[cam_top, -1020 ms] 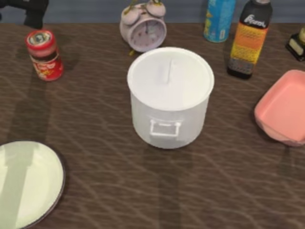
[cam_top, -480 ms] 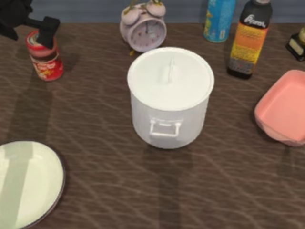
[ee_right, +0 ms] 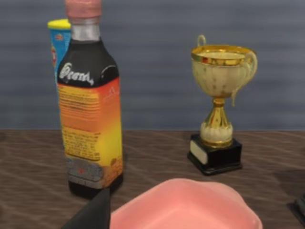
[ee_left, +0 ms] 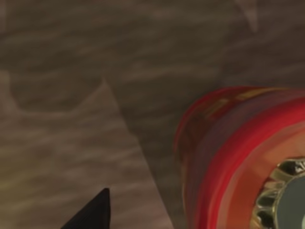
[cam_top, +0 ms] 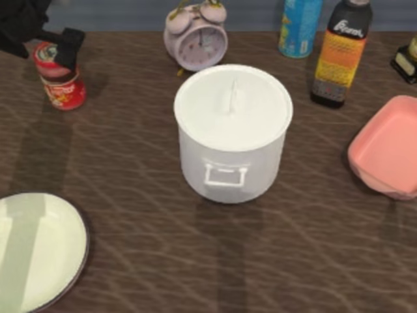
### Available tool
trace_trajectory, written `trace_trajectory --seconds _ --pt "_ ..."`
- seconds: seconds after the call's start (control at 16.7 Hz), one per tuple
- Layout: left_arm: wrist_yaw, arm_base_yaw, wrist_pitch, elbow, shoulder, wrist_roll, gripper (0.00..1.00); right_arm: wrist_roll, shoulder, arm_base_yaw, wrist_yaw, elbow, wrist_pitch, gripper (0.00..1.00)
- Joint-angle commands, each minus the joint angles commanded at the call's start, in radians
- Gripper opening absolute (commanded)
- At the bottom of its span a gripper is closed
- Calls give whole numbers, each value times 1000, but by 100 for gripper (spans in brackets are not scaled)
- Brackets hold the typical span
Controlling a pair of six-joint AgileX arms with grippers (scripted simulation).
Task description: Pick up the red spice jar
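The brown table point(cam_top: 130, 195) carries a white pot point(cam_top: 232, 134) at its middle, with a pink tray point(cam_top: 388, 147) at the right edge, a pale plate point(cam_top: 36, 251) at the near left and a dark bottle point(cam_top: 340, 52) at the far right. The red spice jar point(cam_top: 60, 81) stands upright at the far left corner. The left gripper point(cam_top: 49, 45) is over the jar's lid, one black finger beside its top; whether it grips cannot be told, and the right arm is out of the top view.

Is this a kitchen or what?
Probably a pretend tabletop, not a real kitchen: a white pot and red spice jar share the wooden table with an alarm clock and trophy.
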Motion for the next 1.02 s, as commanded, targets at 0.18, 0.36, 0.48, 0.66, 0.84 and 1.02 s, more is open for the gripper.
trace_trajectory --seconds 0.18,0.36,0.48,0.66,0.84,1.02 --pt "-1 -5 65 -32 32 -5 100 0 0 0 0 0 0 100" --pt "-1 -5 74 -37 36 -5 100 0 0 0 0 0 0 100" --pt "-1 -5 74 -37 36 -5 92 0 0 0 0 0 0 100" --pt "-1 -5 74 -37 36 -5 70 0 0 0 0 0 0 100" --pt "-1 -5 74 -37 36 -5 47 0 0 0 0 0 0 100" --pt "-1 -5 74 -37 36 -5 25 0 0 0 0 0 0 100"
